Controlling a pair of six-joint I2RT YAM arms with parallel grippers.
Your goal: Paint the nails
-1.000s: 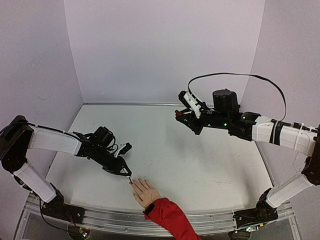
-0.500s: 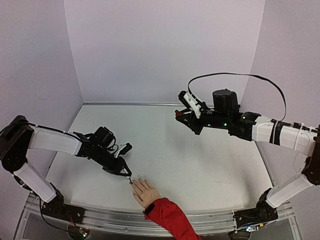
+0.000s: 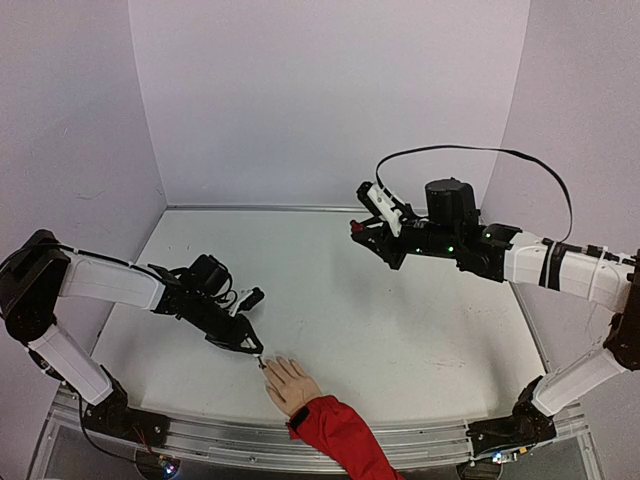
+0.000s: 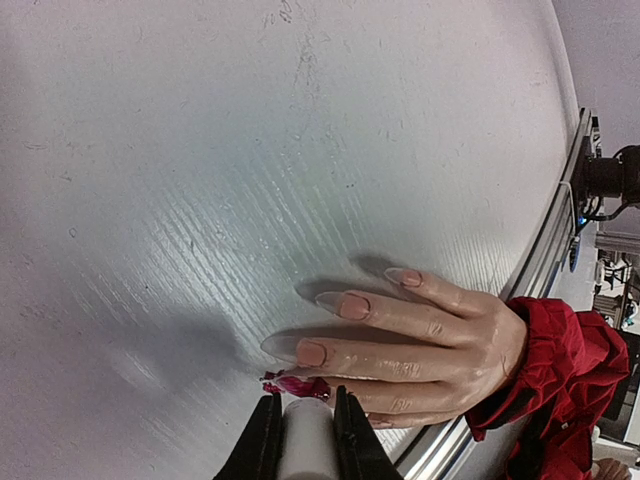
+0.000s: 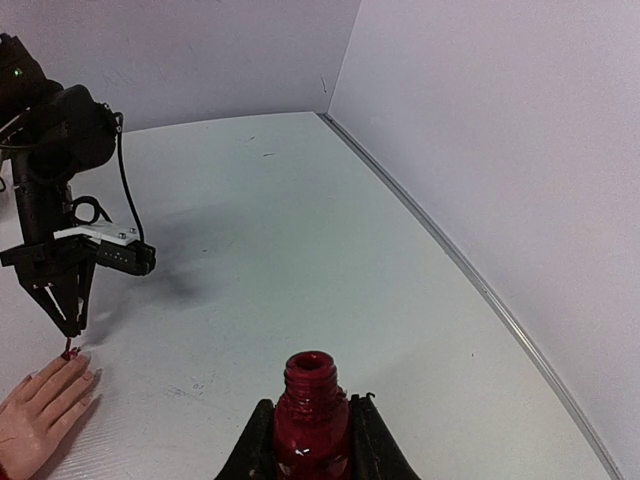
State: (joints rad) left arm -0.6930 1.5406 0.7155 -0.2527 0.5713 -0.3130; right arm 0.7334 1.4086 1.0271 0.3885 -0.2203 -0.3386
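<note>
A small beige mannequin hand (image 3: 290,383) in a red sleeve (image 3: 340,435) lies palm down at the table's front edge. My left gripper (image 3: 250,345) is shut on a white brush cap (image 4: 305,440). Its wet red brush tip (image 4: 300,385) rests on the nail of the finger nearest the gripper, which is tinted dark red. The nails (image 4: 311,352) on the other fingers look bare pink-beige. My right gripper (image 3: 357,228) hovers high over the table's middle, shut on the uncapped dark-red polish bottle (image 5: 312,410), whose neck stands open and upright.
A metal rail (image 3: 200,425) runs along the table's front edge under the sleeve. White walls close in the back and both sides. A black cable (image 3: 470,150) arcs above the right arm.
</note>
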